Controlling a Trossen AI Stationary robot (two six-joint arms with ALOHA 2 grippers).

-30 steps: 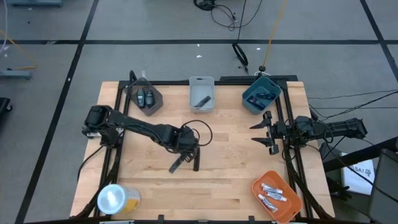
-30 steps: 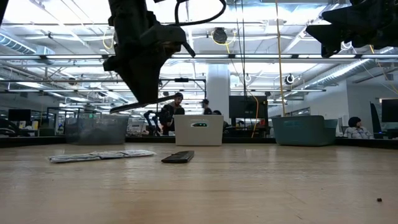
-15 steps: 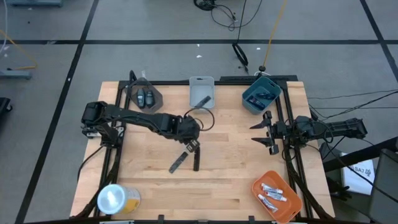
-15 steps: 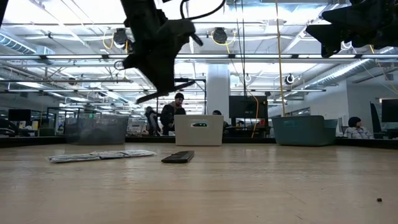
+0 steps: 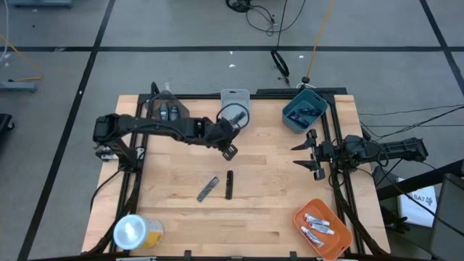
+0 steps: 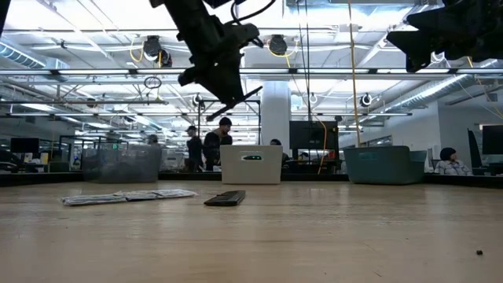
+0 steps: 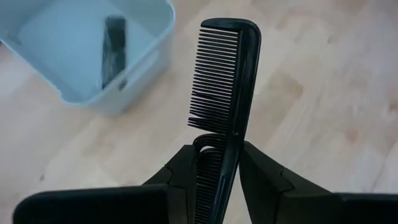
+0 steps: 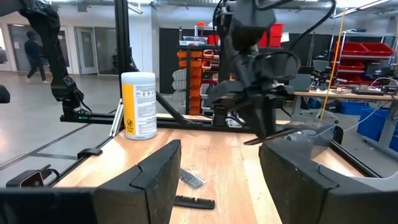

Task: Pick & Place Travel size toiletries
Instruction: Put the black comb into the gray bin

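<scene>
Your left gripper [image 7: 219, 163] pinches a black comb [image 7: 225, 93] by one end, just beside the light bin [image 7: 74, 43]. Long overhang: it may catch the rim. Right gripper [image 5: 310, 154] spread, well apart.

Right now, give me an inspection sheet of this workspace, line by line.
Surface: wooden table.
Job's things: black comb held in the air near the white bin, which already has one dark piece inside; another black comb and a grey packet lie on the table; silvery tubes in the orange tray; dark pieces in the grey bin and the teal bin.
Clutter: white tub with a yellow label at the near left corner.
Grippers: left gripper shut on the black comb; right gripper open, waiting at the right edge.
Cables: loops on the left arm and on the floor beyond the table.
Surroundings: people standing far back in the room.
</scene>
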